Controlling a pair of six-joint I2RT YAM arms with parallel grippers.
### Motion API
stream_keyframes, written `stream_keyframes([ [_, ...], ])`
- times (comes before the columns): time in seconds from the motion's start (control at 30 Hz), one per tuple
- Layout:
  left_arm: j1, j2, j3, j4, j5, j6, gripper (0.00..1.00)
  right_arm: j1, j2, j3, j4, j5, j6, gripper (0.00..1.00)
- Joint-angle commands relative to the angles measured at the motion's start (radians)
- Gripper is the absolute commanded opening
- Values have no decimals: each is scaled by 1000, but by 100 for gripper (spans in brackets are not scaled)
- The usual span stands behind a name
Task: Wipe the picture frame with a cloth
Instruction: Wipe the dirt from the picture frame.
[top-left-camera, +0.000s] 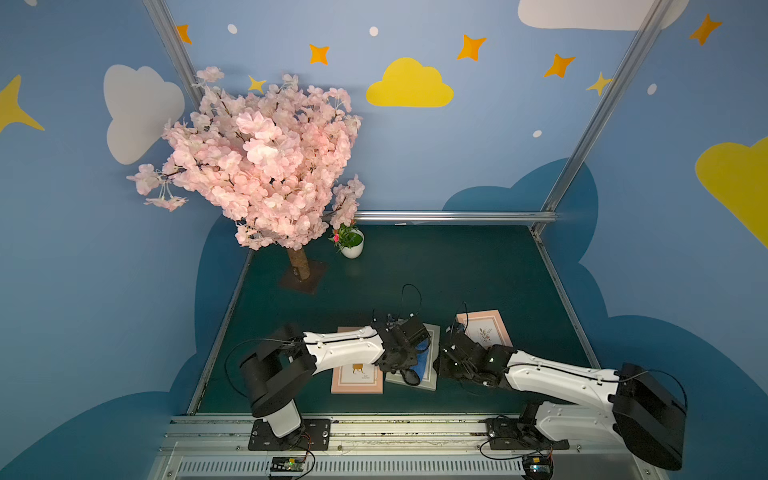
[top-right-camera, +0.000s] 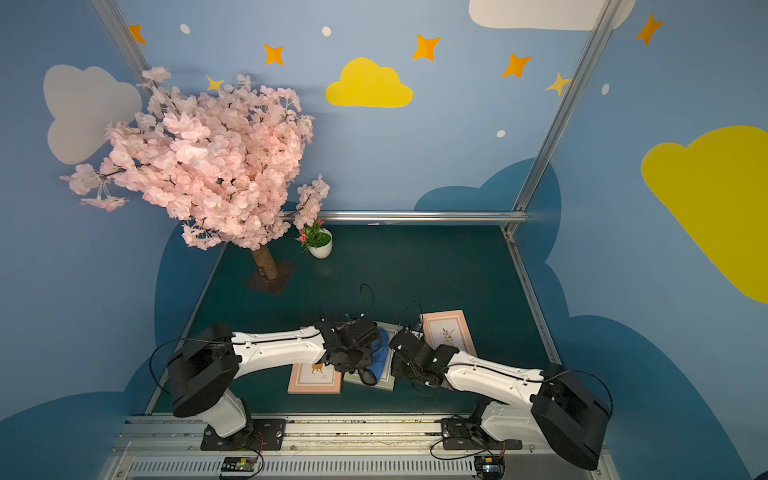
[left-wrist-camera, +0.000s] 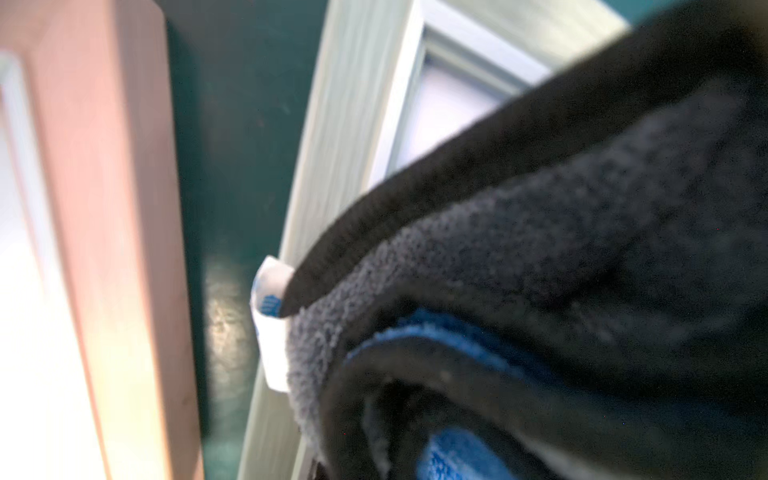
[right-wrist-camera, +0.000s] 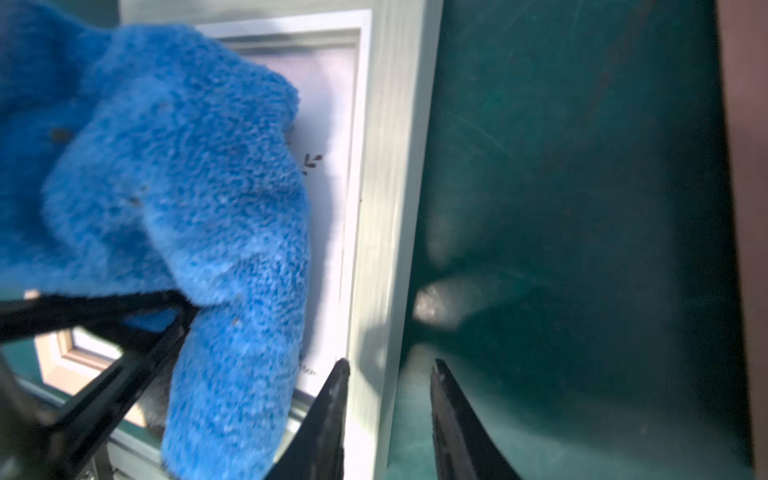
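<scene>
Now: left claw clenched on cloth, bunched over grey frame glass. Right claw parted, astride grey frame's side rail, outer tip off edge. Pink frames flank closely; open counter beyond.

No word can be read anywhere on my worktop. The white tag sewn to the cloth carries a small blue printed mark, too blurred to name. Seen from my right wrist, a line of tiny dark lettering runs along the bottom of the print in the grey-white frame; its letters are illegible. In both top views the pink frame nearest my left arm shows faint lettering under a yellow figure, too small to read.
</scene>
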Motion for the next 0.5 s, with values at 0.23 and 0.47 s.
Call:
stream_keyframes([
  [0.23,-55,-56,-73,-103,28,-51,3,-13,109,81,-40,2,-53,25],
  [0.47,-58,-172,-151,-189,17,-63,3,-9,163,60,-29,-35,-85,18],
])
